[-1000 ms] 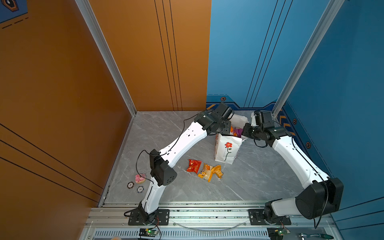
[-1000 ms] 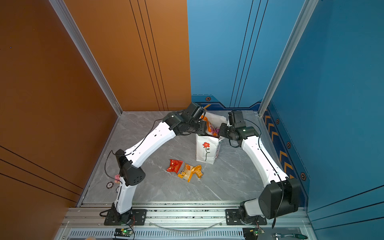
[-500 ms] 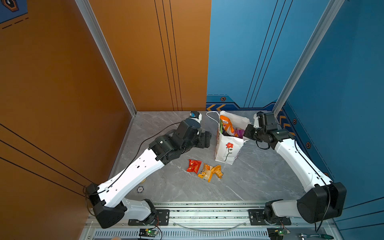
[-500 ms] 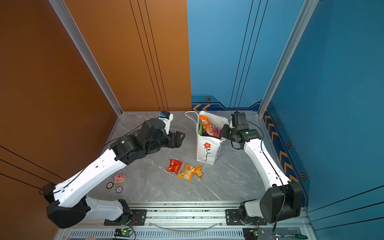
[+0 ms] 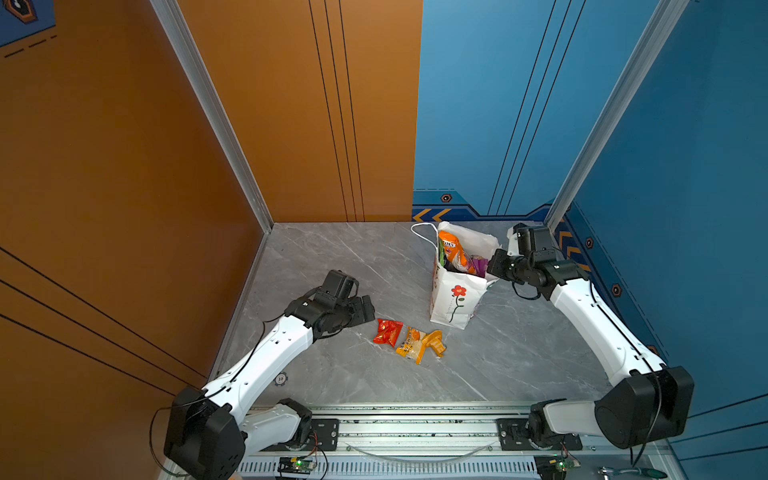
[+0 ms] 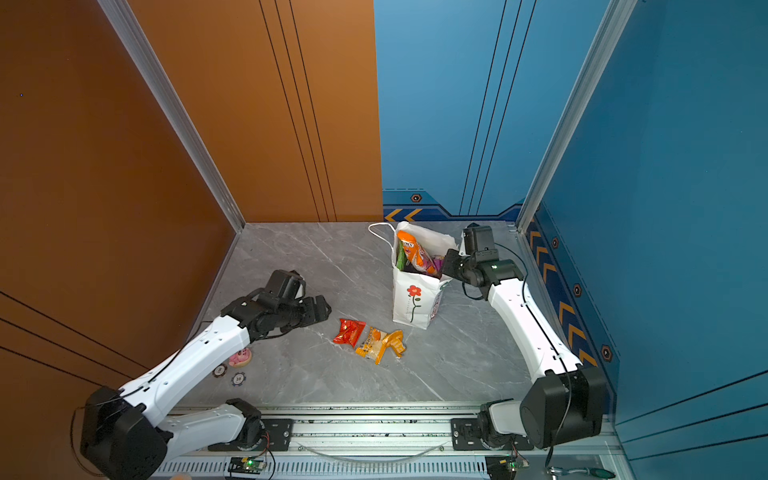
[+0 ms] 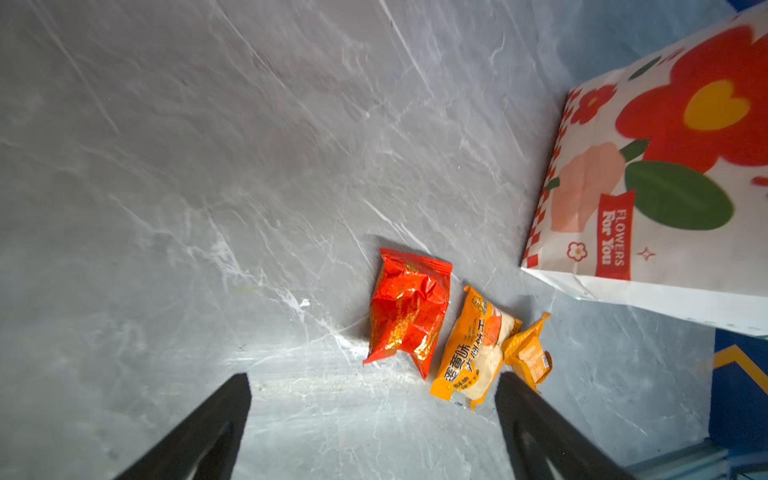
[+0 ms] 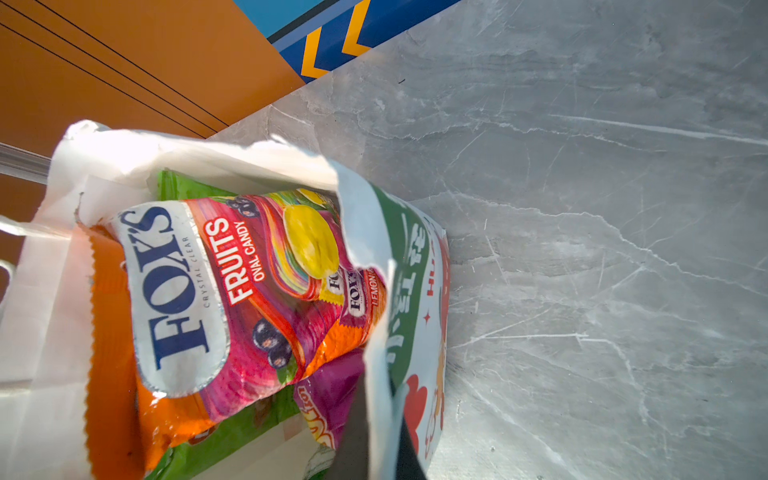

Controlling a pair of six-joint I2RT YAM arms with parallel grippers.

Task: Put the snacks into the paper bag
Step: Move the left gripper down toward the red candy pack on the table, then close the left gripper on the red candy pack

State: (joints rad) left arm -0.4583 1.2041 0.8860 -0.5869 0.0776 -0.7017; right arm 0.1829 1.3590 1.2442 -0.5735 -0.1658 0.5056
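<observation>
Right wrist view: right gripper clamped on the rim wall of the white paper carrier bag; both fingers cut off at the frame edge.
Bag contents: orange-pink crinkly "FOX'S" packet on top, covering most of a green plastic packet; purple plastic packet half behind the paper wall; bag bottom hidden.
Left wrist view: left gripper jaws wide apart, nothing between; only finger ends show; bag top cut off.
Loose snacks: red crinkly plastic packet, orange-yellow plastic packet, small orange plastic packet flat in a row on the grey marble tabletop; small orange touches orange-yellow, its print unreadable.
Top views: bag upright around the middle of the table's depth; left gripper just beside the red packet, on the side away from the bag.
Partly hidden: small pink toy and round poker chips tucked beside the left arm.
Room: bare tabletop open from the left gripper to the back wall, and from the packets to the front edge; small orange packet near the bag base, apart from it; white cord handle hangs outside the bag.
</observation>
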